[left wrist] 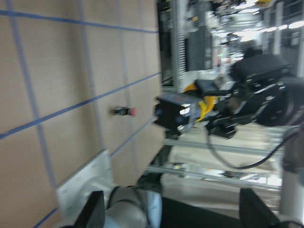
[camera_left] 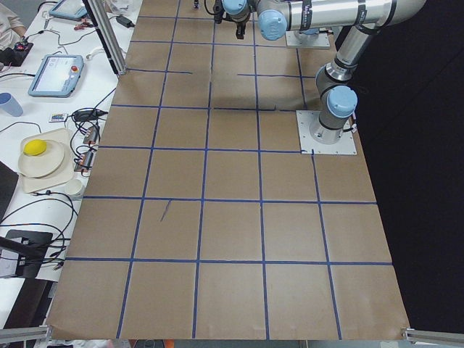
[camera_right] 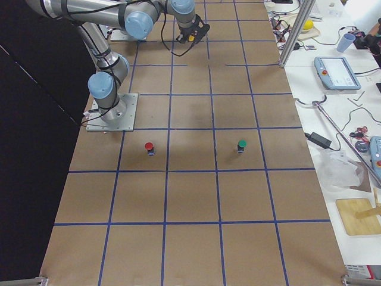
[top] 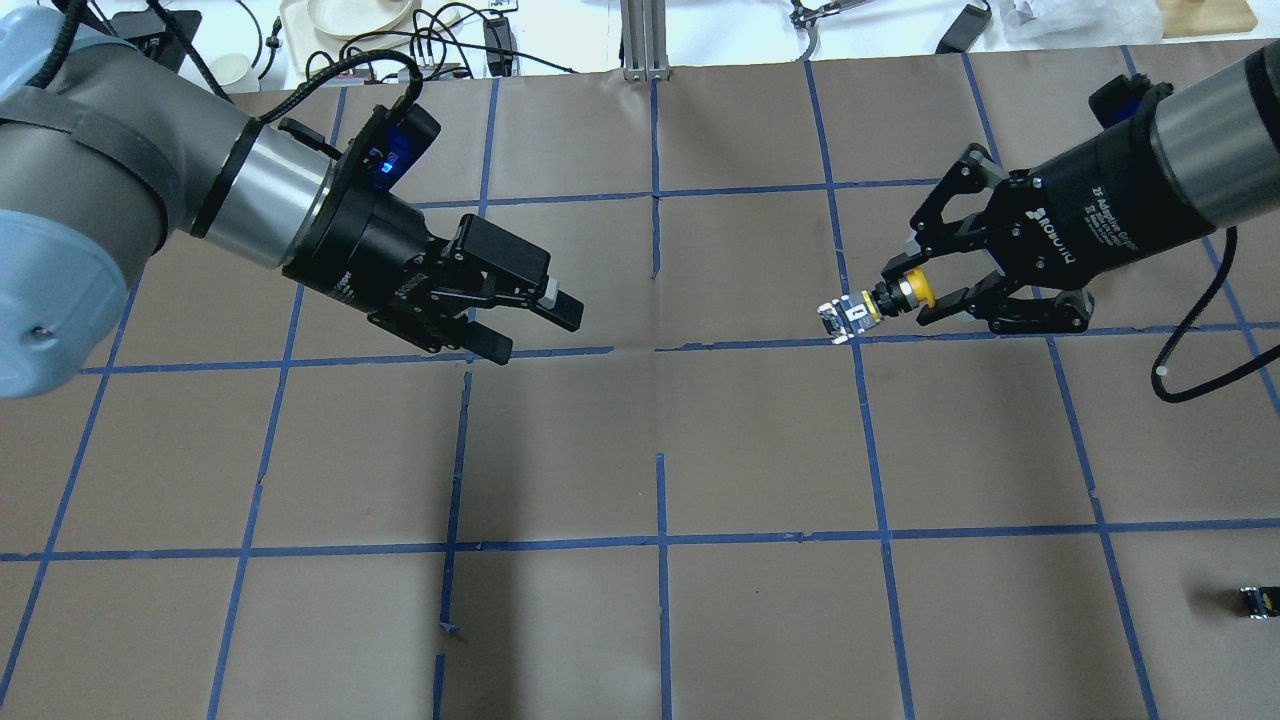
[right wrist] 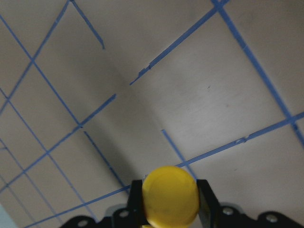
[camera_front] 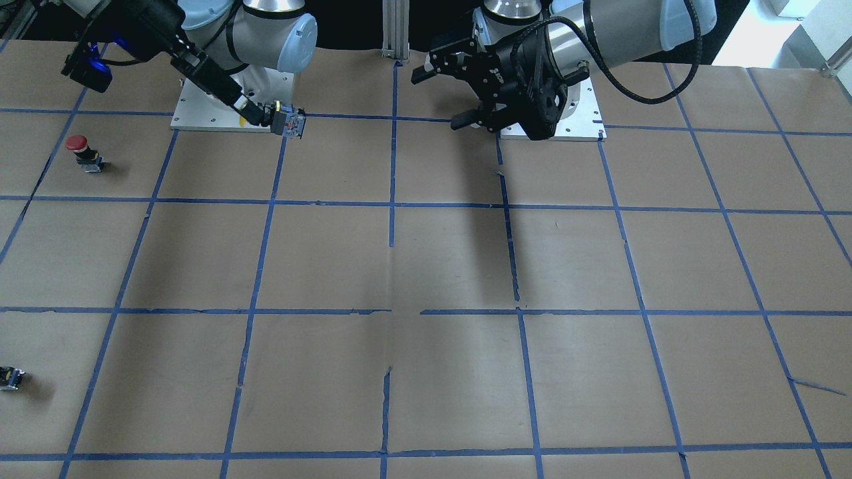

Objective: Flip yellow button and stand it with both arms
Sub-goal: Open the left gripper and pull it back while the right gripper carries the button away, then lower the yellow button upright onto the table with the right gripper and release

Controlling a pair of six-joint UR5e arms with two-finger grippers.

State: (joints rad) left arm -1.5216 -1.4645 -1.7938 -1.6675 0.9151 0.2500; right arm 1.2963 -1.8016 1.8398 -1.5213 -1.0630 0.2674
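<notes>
My right gripper is shut on the yellow button and holds it sideways in the air. The yellow cap faces the palm and the black and silver body points toward the left arm. In the front view the right gripper holds the button above the table near its base plate. The right wrist view shows the cap between the fingers. My left gripper is open and empty, well to the left of the button, facing it. The left wrist view shows the button ahead.
A red-capped button stands on the brown paper table, also in the right view, with a green-capped one beside it. The green-capped one's black-silver body shows at the left edge of the front view, the red-capped one's at the right edge of the overhead view.
</notes>
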